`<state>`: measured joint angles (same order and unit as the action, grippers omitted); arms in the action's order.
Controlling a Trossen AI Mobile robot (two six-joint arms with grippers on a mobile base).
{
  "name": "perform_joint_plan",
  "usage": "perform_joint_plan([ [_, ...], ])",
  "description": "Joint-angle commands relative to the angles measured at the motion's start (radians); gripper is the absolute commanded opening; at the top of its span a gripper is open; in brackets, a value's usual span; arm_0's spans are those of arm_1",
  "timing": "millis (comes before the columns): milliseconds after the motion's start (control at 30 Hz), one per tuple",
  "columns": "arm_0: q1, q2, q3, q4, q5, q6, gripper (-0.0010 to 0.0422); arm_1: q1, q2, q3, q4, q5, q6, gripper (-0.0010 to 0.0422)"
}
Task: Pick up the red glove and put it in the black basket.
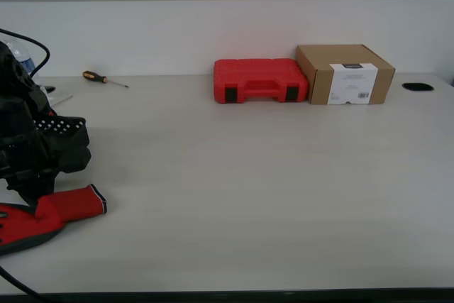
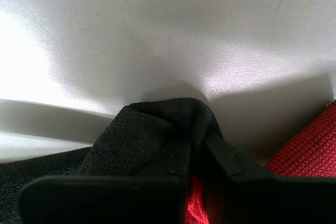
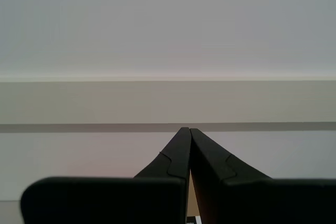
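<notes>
The red glove point(image 1: 67, 207) lies on the table at the exterior view's left, near the front edge, cuff pointing right. My first gripper point(image 1: 30, 191) stands over it and is shut on it. In the first wrist view the first gripper point(image 2: 197, 148) pinches a fold of the glove's dark grey coated palm point(image 2: 142, 135), with red knit point(image 2: 310, 148) beside it. The black basket point(image 1: 64, 129) sits just behind the arm, partly hidden by it. My second gripper point(image 3: 189, 129) is shut and empty, facing a wall; it does not show in the exterior view.
A red plastic tool case point(image 1: 260, 80) and a cardboard box point(image 1: 345, 74) stand at the table's back. A screwdriver point(image 1: 103, 78) lies at the back left. A dark cable hole point(image 1: 417, 86) is at the far right. Bare tabletop point(image 1: 248, 175) spreads between.
</notes>
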<state>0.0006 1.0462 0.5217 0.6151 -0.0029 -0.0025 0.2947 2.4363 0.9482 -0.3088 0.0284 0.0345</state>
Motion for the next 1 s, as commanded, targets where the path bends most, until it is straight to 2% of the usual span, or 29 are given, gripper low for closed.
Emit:
perform_joint_plan([
  [33,0.000,0.000,0.001,0.003,0.000,0.003,0.0000,-0.002,-0.016,-0.003,0.037,0.015,0.002,-0.0002],
  [133,0.000,0.000,0.001,0.003,0.000,0.003,0.0001,-0.002,-0.117,-0.027,-0.003,0.015,0.000,-0.0002],
  [500,0.000,0.000,0.001,-0.024,0.000,0.003,0.0000,0.001,-0.721,-0.092,-0.153,0.000,-0.026,-0.0002],
  [567,0.000,0.000,0.001,-0.021,0.000,0.003,0.0000,0.002,-0.776,-0.086,-0.156,-0.080,-0.026,-0.0002],
  [600,0.001,0.000,0.001,-0.028,-0.003,0.003,0.0001,0.005,-0.774,-0.064,-0.165,-0.111,-0.010,-0.0002],
  [767,0.000,0.000,0.001,-0.036,-0.005,0.003,0.0000,0.026,-0.764,0.003,-0.167,-0.107,-0.004,-0.0002],
  [1000,0.000,-0.004,0.001,-0.042,-0.005,0.003,0.0000,0.041,-0.607,0.108,-0.180,-0.092,0.008,-0.0002],
])
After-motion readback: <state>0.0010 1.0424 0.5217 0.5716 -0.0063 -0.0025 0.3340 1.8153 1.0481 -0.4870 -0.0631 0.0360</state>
